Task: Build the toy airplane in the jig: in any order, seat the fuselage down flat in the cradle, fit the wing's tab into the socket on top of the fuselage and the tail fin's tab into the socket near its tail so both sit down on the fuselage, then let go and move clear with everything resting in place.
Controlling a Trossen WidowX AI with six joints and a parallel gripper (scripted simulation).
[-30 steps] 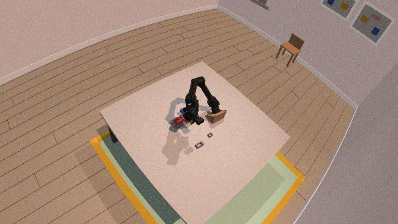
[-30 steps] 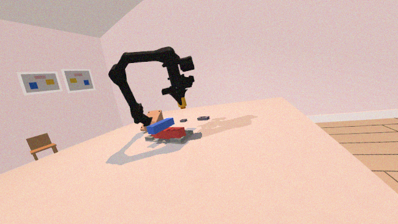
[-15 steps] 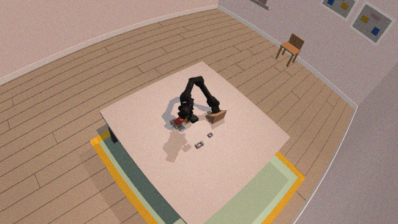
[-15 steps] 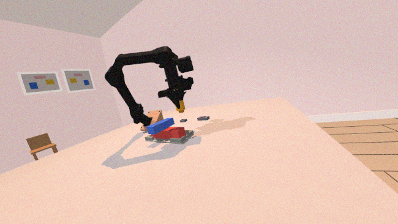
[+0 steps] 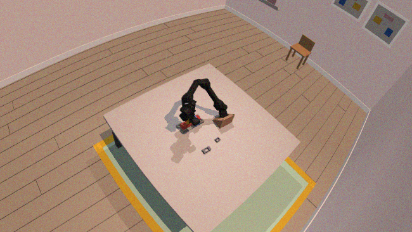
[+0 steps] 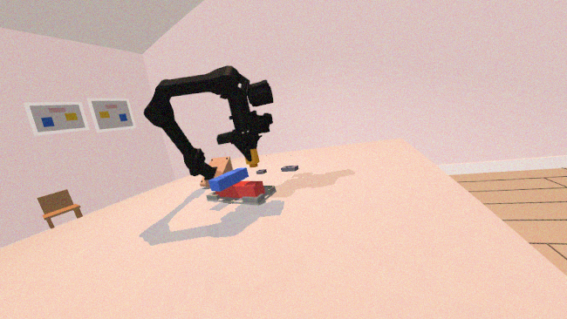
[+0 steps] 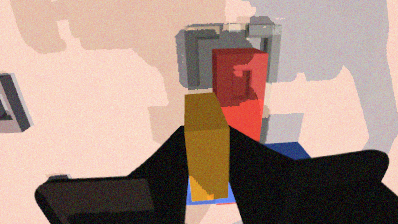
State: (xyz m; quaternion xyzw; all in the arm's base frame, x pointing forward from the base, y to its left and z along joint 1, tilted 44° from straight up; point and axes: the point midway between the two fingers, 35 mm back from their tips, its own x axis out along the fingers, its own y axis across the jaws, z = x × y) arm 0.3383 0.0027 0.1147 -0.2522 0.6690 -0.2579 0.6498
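So the gripper [image 5: 190, 120] [image 6: 252, 157] [image 7: 202, 130] has its fingers pinched on the yellow tail fin [image 5: 187, 122] [image 6: 253, 159] [image 7: 207, 162], which hangs upright above the build. In the wrist view you get the fin up close between the two black fingers, overlapping the edge of the red fuselage [image 5: 185, 125] [image 6: 255, 189] [image 7: 245, 120] below it. That fuselage is down in the grey cradle [image 5: 183, 130] [image 6: 257, 200] [image 7: 186, 60], with a socket showing in its top at the end away from the wing. The blue wing [image 6: 228, 179] [image 7: 289, 150] lies across the fuselage toward its other end; can't tell from here if its tab is all the way in. Off to one side on the pale table [image 5: 222, 184] [image 6: 262, 261] [image 7: 100, 125] there's a bigger dark frame-shaped holder [image 5: 203, 151] [image 6: 285, 169] [image 7: 24, 115] and a smaller holder [image 5: 215, 140] [image 6: 261, 173] [image 7: 59, 177], well apart from the cradle. The arm's foot meets an orangey-brown block [image 5: 224, 121] [image 6: 222, 166]. Way back there's a wooden chair [image 5: 301, 49] [image 6: 61, 211] by the wall, plus a couple of framed pictures up on it.
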